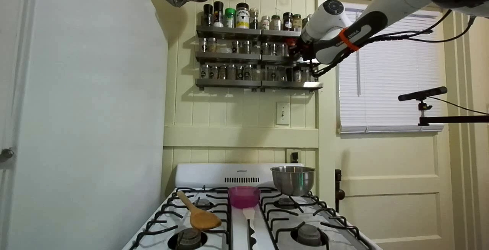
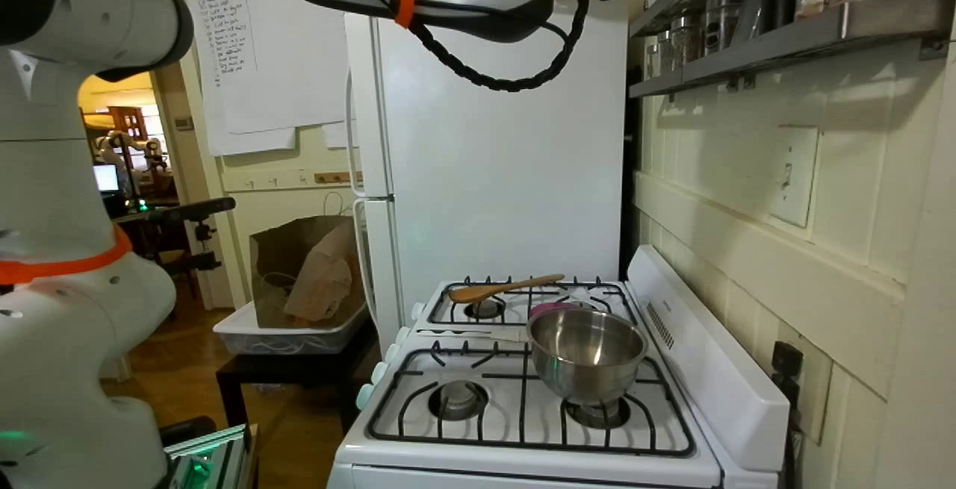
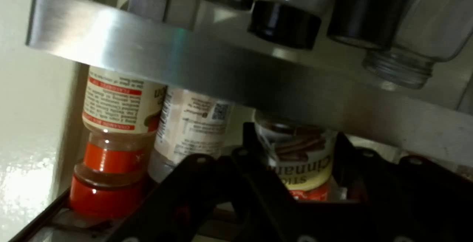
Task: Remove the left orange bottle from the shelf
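The gripper (image 3: 294, 133) grips the cinnamon sticks jar (image 3: 310, 164), contents unclear, at the middle tier of the shelf (image 1: 274, 58); in an exterior view a pale tub (image 2: 261, 343) holds a paper bag (image 2: 323, 280). The jar's red lid (image 3: 312, 194) points up, base partly behind the rail (image 3: 221, 72), long axis slanting against the pale bottle (image 3: 196, 123) nearby

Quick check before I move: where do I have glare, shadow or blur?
Wrist view: glare whitens the shelf edge toward picture left; the gripper is nearly black; the cinnamon jar looks slightly soft, though partly readable. In an exterior view, soft shadows mark the wall, and the gripper is a dark clump.
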`<state>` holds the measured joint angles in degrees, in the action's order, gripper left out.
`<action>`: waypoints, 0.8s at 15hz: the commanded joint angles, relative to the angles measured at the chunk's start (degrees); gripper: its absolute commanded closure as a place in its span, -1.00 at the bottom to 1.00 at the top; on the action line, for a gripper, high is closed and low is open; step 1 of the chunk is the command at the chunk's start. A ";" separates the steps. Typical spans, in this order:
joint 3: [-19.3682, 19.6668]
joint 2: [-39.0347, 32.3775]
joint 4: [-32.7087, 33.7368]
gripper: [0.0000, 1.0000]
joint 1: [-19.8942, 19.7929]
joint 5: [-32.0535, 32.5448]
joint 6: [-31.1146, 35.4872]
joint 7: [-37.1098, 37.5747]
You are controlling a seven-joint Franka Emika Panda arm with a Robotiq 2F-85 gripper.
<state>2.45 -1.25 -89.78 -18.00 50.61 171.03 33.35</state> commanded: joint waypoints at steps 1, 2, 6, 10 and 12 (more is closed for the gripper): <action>0.34 3.01 -3.81 0.55 -0.22 2.75 2.41 -2.25; 0.57 2.80 -3.59 0.55 -0.29 3.34 3.00 -2.49; 1.24 2.69 -3.61 0.55 -0.40 4.86 4.72 -4.22; 1.85 3.07 -4.12 0.55 -0.64 6.11 6.72 -5.98; 2.21 3.35 -4.38 0.55 -0.70 6.93 7.68 -6.97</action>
<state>4.26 -1.09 -90.80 -18.34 54.87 176.11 27.32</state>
